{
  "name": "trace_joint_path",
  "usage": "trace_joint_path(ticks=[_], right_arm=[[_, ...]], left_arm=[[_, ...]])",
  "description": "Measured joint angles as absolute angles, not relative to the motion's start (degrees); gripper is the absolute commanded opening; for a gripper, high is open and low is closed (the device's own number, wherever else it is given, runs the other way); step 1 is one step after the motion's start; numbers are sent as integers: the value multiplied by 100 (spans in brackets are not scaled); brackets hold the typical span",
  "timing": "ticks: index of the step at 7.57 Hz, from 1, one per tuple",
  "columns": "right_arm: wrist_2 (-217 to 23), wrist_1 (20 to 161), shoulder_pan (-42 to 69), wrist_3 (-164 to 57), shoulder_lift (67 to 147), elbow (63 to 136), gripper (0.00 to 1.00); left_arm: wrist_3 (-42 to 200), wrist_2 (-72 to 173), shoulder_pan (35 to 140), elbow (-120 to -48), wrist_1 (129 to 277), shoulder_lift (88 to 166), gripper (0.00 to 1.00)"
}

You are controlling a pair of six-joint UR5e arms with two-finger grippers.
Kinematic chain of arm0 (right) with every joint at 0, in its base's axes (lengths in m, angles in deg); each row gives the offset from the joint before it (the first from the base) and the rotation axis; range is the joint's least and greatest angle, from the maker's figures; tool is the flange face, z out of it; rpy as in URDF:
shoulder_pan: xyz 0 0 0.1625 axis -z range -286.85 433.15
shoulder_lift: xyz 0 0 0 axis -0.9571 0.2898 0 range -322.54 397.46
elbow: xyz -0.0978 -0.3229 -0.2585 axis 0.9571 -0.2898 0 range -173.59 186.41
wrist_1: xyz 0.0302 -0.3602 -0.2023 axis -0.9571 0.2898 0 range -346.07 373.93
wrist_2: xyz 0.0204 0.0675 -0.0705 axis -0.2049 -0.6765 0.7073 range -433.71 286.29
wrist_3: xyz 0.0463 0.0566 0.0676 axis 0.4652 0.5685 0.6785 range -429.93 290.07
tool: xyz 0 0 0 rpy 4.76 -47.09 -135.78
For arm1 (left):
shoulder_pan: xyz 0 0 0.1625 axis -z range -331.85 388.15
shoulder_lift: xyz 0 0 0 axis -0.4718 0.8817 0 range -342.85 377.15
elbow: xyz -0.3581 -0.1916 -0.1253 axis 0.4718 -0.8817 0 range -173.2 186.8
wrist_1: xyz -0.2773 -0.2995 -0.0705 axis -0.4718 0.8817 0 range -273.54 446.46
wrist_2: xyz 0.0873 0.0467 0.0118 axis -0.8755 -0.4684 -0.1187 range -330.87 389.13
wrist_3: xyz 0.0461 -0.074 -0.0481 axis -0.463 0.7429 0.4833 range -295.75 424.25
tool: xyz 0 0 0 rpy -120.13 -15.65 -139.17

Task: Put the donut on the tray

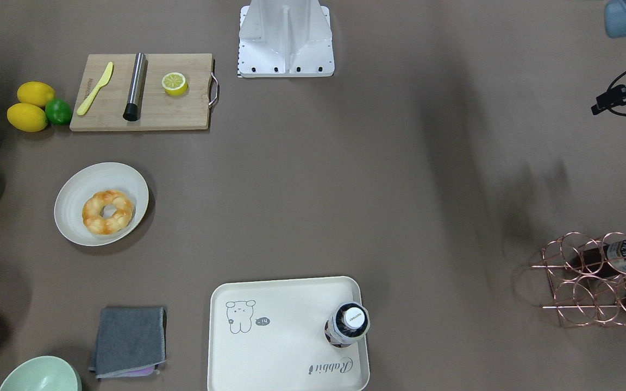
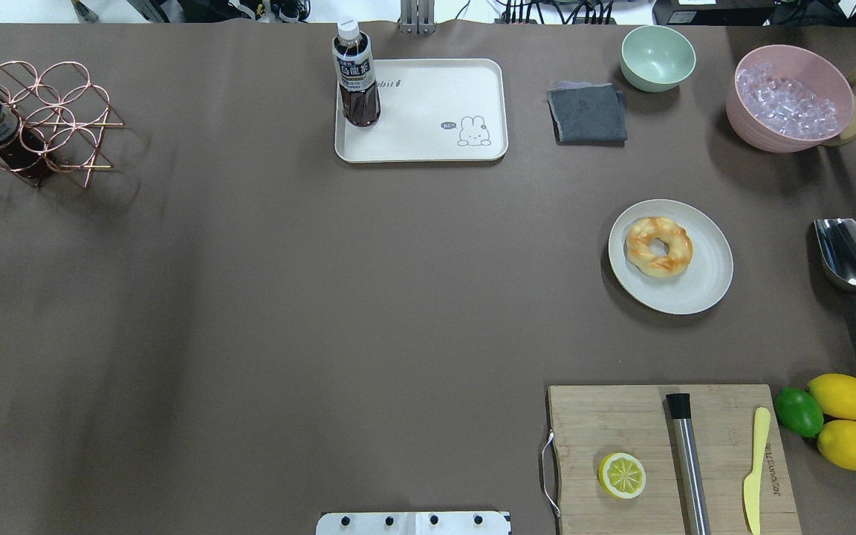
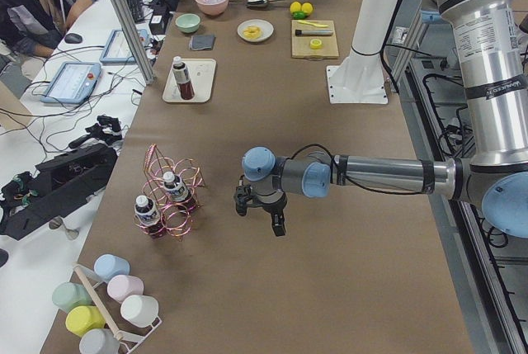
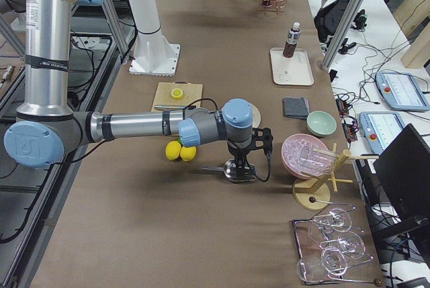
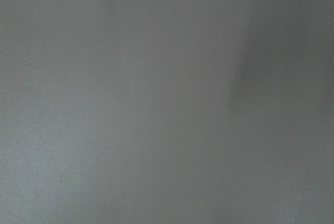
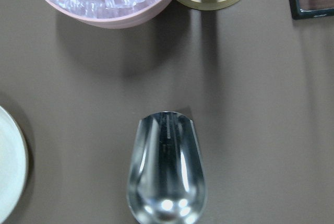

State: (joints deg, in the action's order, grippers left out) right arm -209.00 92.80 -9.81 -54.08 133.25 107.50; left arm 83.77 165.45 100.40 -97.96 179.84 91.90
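Cream-white with a raised rim, the tray (image 2: 428, 141) lies on the brown table (image 2: 250, 297) at the edge far from the robot. It carries a grey cartoon animal and the word "Rabbit". A dark tea bottle (image 2: 356, 74) with a white cap stands upright in the tray's corner on the robot's left.

The donut (image 2: 659, 246) is not on the tray. It lies flat on a round off-white plate (image 2: 703, 290), well apart from the tray, to the tray's right as the robot sees it and nearer the robot.

- Just beside the tray on that same right side lies a folded grey cloth (image 2: 588, 113).
- Past the cloth are a pale green bowl (image 2: 657, 58) and a pink bowl of ice (image 2: 788, 104).
- Further from the tray than the plate lies a steel scoop (image 2: 848, 260).
- A wooden cutting board (image 2: 606, 423), far from the tray on the robot's side of the plate, bears a lemon half (image 2: 622, 475), a steel rod (image 2: 688, 461) and a yellow knife (image 2: 755, 468).
- Well to the tray's left stands a copper wire rack (image 2: 34, 119) holding bottles.

The left gripper (image 3: 262, 215) hangs over bare table near that rack, far from the tray. The right gripper (image 4: 243, 167) hangs above the scoop, and its wrist camera looks straight down on the scoop's bowl. For both grippers the jaws are open. Neither touches the donut.
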Motion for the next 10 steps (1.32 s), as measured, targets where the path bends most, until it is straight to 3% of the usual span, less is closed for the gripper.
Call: trace_joint_path(ticks=[7,10], right_arm=[[-20168,7608,1251,-2297,12890,10463,100],[-19843,6474,1804,-838,12800,10006,90]], left_arm=[[8384,16545,10040,-9831,17981,9202,98],[8385,16545,10040,-9826,17980,9210,98]])
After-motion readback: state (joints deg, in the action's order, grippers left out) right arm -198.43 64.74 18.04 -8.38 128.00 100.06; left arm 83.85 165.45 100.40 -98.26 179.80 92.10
